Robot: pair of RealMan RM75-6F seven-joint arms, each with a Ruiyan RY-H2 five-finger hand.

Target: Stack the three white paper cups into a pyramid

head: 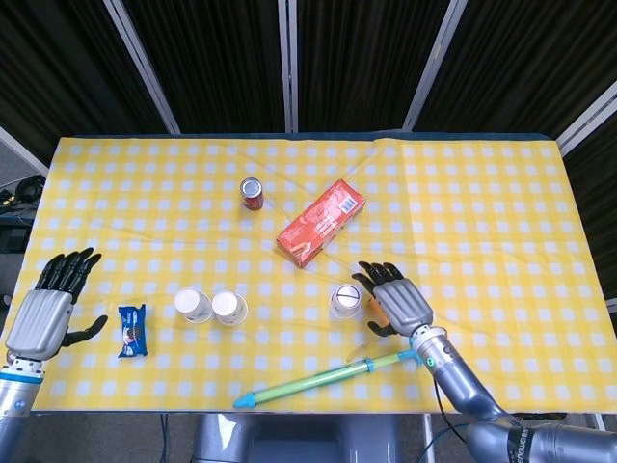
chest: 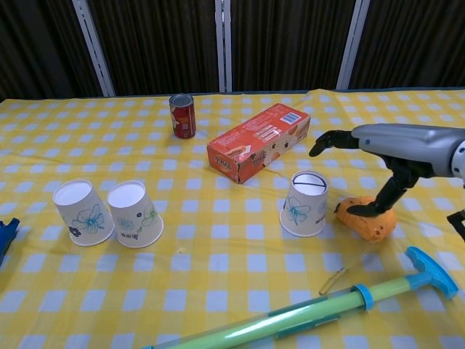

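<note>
On the desk [head: 482, 193], two upturned white paper cups [chest: 109, 212] stood side by side at left, a third cup [chest: 305, 203] right of centre. Beside it the right hand [head: 393, 297] hovered, fingers spread, over an orange tape measure [chest: 368, 222]; the left hand [head: 48, 307] lay open, far left.

Bright, even overhead light fills both views; shadows on the tabletop [head: 482, 193] are faint, everything sharp, backdrop dark.

Yellow-white check cloth [head: 482, 193], red can [head: 252, 193]
</note>
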